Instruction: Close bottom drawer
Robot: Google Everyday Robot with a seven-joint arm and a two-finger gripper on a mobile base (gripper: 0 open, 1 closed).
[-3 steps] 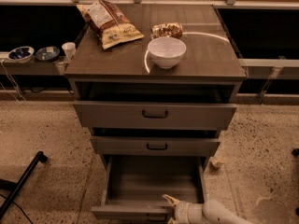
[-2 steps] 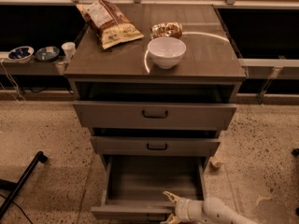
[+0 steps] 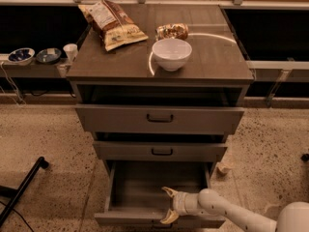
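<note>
The bottom drawer [image 3: 145, 187] is the lowest of three grey-brown drawers and stands pulled far out, its deep box empty. Its slim front panel [image 3: 130, 220] runs along the bottom of the view. My gripper [image 3: 169, 206] comes in from the lower right on a white arm [image 3: 231, 211]. Its two pale fingers are spread apart, one over the drawer's inside, the other at the front panel's top edge. It holds nothing. The drawer's handle is hidden.
The middle drawer [image 3: 161, 151] and top drawer [image 3: 159, 118] stand slightly out. On the cabinet top are a white bowl [image 3: 171, 53], a chip bag [image 3: 112, 24] and a snack packet [image 3: 172, 31]. A black leg [image 3: 21, 190] lies at the lower left; small bowls [image 3: 34, 56] sit on a left shelf.
My gripper has shifted a little left and further in over the bottom drawer's front edge. The drawer itself stands as far out as before.
</note>
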